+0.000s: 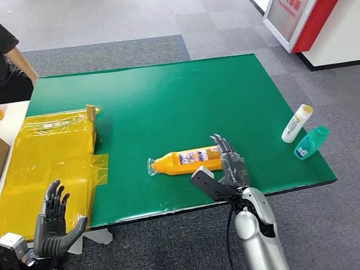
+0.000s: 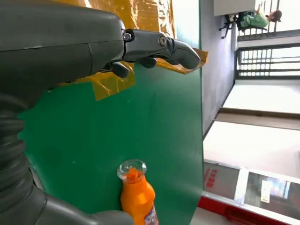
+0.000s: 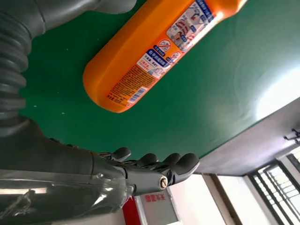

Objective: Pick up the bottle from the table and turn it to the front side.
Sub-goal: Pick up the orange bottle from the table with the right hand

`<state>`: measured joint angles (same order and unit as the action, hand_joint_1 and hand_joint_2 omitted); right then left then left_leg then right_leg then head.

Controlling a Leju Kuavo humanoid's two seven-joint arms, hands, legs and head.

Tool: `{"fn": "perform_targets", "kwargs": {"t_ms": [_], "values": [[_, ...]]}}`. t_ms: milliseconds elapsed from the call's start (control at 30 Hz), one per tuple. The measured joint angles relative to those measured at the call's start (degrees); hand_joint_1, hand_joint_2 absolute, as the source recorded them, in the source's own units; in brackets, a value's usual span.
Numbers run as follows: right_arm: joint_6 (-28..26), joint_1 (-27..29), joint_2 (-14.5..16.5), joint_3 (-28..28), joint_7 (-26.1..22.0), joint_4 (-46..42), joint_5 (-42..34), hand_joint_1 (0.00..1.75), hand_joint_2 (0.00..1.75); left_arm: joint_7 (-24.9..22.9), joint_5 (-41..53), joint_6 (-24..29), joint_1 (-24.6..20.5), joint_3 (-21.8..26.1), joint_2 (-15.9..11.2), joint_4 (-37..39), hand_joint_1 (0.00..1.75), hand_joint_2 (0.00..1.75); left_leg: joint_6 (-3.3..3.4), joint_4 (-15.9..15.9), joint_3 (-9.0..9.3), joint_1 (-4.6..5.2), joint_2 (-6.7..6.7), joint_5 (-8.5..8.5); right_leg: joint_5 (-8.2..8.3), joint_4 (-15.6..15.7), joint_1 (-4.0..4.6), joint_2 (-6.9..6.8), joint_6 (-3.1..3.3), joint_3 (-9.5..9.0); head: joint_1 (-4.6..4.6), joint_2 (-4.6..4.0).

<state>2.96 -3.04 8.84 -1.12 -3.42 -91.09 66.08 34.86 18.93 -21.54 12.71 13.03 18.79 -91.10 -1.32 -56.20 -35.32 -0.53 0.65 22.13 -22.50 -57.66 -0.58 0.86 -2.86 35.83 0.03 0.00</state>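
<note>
Reach is what we weigh first: the orange bottle (image 1: pixel 189 160) lies on its side on the green table (image 1: pixel 178 90) close to the near edge, its long axis running along that edge, cap toward the left edge and base toward the right. Our right hand (image 1: pixel 227 160) hovers at the base end with fingers spread, holding nothing, bottle between thumb and fingers. Our left hand (image 1: pixel 53 216) waits open by the near left corner, well apart.

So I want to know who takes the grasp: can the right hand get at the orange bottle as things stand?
Probably yes. The right hand is open beside the base of the lying orange bottle, with only bare green table around it.
</note>
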Motion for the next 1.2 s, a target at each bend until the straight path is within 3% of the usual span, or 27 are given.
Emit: {"fn": "perform_targets", "kwargs": {"t_ms": [400,767,800,900,933,1200], "values": [[5.6,-10.5,-5.2,2.4,2.9,14.9,0.5,0.00,1.75,0.6,-0.9,1.6,-2.4,-4.0,-1.4,3.1,0.00,1.75,0.01,0.0,-0.02,0.00,0.02,-0.08,0.07,0.0,0.00,0.00,-0.03,0.00,-0.01,0.00],[8.0,-24.3,-9.8,6.4,3.7,37.6,0.0,0.03,1.75,0.8,-2.9,3.2,-4.6,-8.4,-4.3,7.0,0.00,1.75,0.06,0.0,-0.02,0.00,0.01,-0.18,0.18,0.0,-0.01,0.00,-0.08,0.00,-0.01,0.00],[8.0,-25.4,-9.9,6.8,3.9,39.4,0.2,0.31,1.75,0.9,-3.0,3.3,-4.8,-8.8,-4.5,7.4,0.00,1.75,0.05,0.0,-0.02,0.00,0.00,-0.19,0.19,0.0,-0.01,0.01,-0.07,0.00,-0.01,0.00],[8.0,-27.8,-9.9,7.5,4.3,43.3,0.8,1.55,1.75,1.0,-3.1,3.4,-5.1,-9.6,-5.1,8.2,0.00,1.75,0.05,0.0,0.00,0.00,-0.01,-0.19,0.20,0.0,0.00,0.01,-0.04,0.00,-0.01,0.00],[7.9,-28.5,-9.9,7.8,4.3,44.3,1.0,1.71,1.75,1.1,-3.2,3.4,-5.1,-9.8,-5.3,8.4,0.00,1.75,0.05,0.0,0.00,0.00,-0.01,-0.19,0.20,0.0,0.00,0.01,-0.04,0.00,-0.01,0.00],[7.2,-31.2,-9.7,10.1,3.7,48.7,2.7,1.75,1.75,1.7,-4.5,3.9,-5.0,-10.0,-6.8,9.6,0.00,1.75,0.01,0.0,0.01,0.00,0.00,-0.24,0.26,0.0,0.00,0.01,-0.05,-0.03,0.00,0.00]]}}
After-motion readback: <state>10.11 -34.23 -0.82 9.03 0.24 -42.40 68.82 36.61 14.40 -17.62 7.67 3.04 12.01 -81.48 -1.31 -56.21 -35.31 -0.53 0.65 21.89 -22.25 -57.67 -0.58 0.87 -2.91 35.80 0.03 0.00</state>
